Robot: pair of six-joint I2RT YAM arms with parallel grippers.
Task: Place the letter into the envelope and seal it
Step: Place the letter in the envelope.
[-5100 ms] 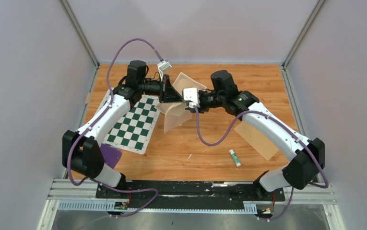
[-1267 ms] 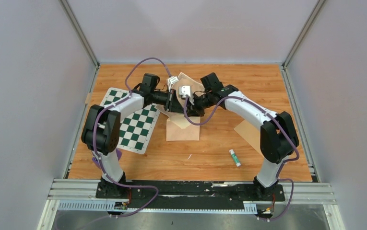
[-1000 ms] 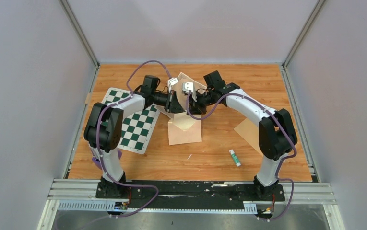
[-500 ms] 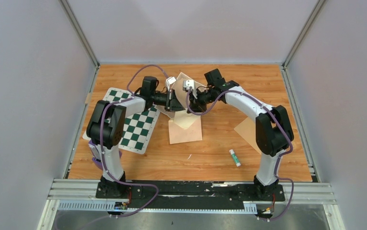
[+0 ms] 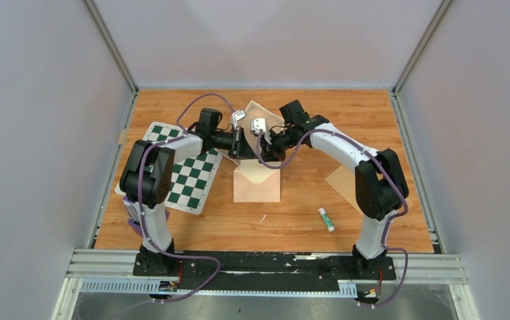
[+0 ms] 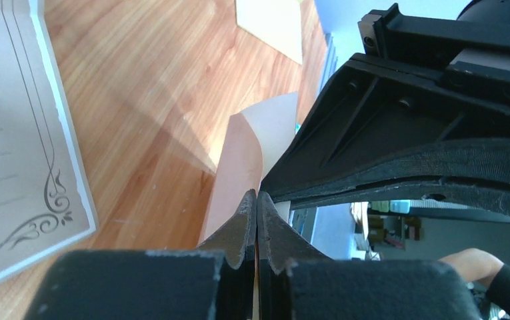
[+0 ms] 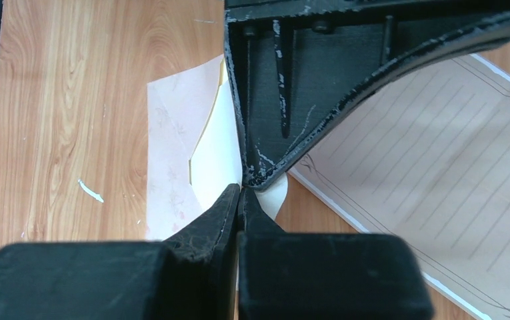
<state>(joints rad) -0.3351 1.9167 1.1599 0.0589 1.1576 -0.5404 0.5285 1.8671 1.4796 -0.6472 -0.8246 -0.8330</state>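
Envelope near centre of tabletop, flap lifted, left end effector and right end effector both clenched on flap, tips nearly meeting, letter flat just beyond, toward far edge, outside envelope.

My envelope: I had it hanging tilted in the air, now its near end lies straight on the table | left arm and right arm: elbows have come up and in from the near corners
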